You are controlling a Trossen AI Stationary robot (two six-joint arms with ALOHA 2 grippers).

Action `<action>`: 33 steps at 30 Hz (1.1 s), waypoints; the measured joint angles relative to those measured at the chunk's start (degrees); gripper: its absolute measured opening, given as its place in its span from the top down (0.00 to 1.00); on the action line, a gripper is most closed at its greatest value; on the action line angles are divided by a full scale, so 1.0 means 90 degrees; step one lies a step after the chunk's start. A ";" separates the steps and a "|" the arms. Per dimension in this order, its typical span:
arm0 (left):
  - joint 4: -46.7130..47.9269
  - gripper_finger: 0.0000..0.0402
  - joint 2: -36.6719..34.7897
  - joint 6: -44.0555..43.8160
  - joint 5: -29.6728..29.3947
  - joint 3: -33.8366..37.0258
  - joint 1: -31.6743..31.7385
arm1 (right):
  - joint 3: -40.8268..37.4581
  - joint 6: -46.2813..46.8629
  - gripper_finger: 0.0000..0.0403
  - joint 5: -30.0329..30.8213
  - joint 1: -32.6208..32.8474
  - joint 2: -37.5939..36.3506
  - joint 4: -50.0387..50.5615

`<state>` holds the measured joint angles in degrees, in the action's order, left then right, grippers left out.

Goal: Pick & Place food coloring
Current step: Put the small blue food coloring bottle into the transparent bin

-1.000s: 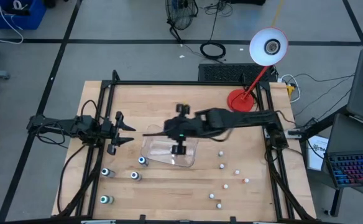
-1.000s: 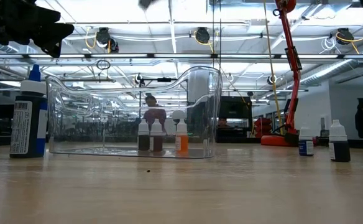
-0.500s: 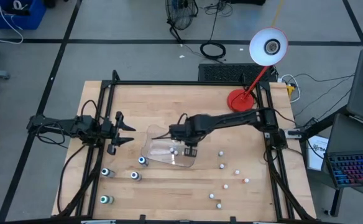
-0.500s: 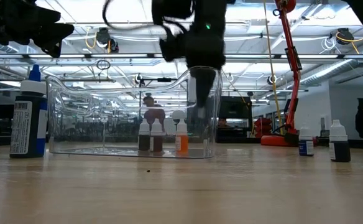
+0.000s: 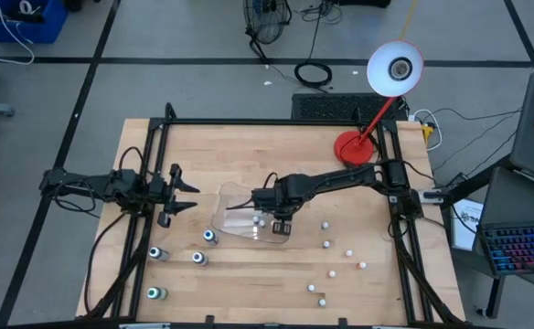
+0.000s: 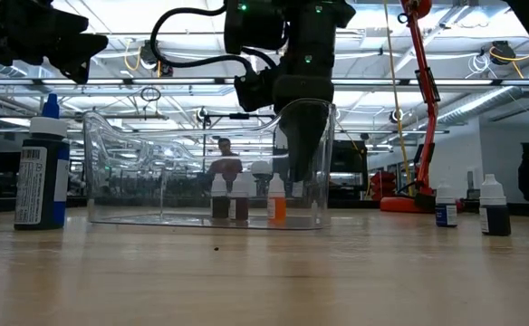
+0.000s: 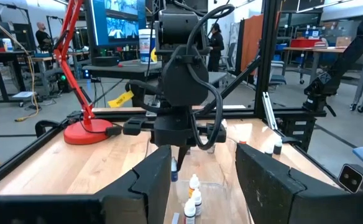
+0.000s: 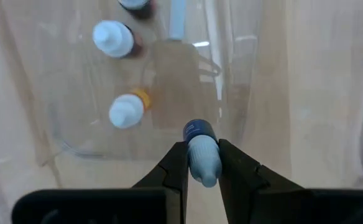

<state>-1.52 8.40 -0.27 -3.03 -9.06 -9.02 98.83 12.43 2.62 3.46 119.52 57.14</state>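
My right gripper reaches down into the clear tray near its right end and is shut on a small bottle with a pale blue cap and a dark blue body. In the low view its fingers stand inside the tray's right wall. Three little bottles stand upright on the tray floor, and all three of them also show in the right wrist view. My left gripper waits open at the table's left side, its fingers framing the scene. My right gripper pinches the small bottle by its pale cap between the two fingers. The fingers come from above, pointing down. The dark blue body hangs below them inside the tray. I cannot tell whether its base rests on the tray floor.
Several more small bottles stand on the table: blue- and green-topped ones near the left front, whitish ones at the right front. A red desk lamp stands at the far right. A tall dark bottle stands left of the tray.
My right gripper has come down from above the tray into its right end, moving slightly toward the near edge with the bottle between its fingers. The tray has slid a little toward the table's right, carrying its three bottles along.
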 joint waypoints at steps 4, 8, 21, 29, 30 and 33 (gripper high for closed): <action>0.0000 0.55 0.0000 0.0000 0.0000 0.0000 0.0000 | 0.0000 0.0054 0.88 -0.0312 -0.0009 0.0000 -0.0003; 0.0000 0.55 0.0000 0.0000 0.0000 0.0000 0.0001 | 0.0000 0.0191 0.78 -0.0317 -0.0009 0.0000 -0.0041; 0.0000 0.55 0.0000 0.0000 -0.0002 0.0002 0.0000 | 0.0000 0.0380 0.63 -0.0304 -0.0009 -0.0077 -0.0176; -0.0002 0.55 0.0001 0.0000 -0.0002 0.0007 0.0000 | 0.0002 0.1120 0.66 -0.0303 0.0013 -0.1078 0.0491; -0.0002 0.55 0.0002 0.0000 -0.0002 0.0007 -0.0001 | 0.0005 0.1352 0.66 -0.0294 0.0046 -0.1241 0.0697; -0.0004 0.55 0.0002 0.0000 -0.0002 0.0007 -0.0001 | -0.0141 0.2164 0.66 -0.0089 0.0246 -0.1725 0.1236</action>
<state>-1.56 8.42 -0.27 -3.05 -8.99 -9.03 97.56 31.90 1.82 5.67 104.00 68.27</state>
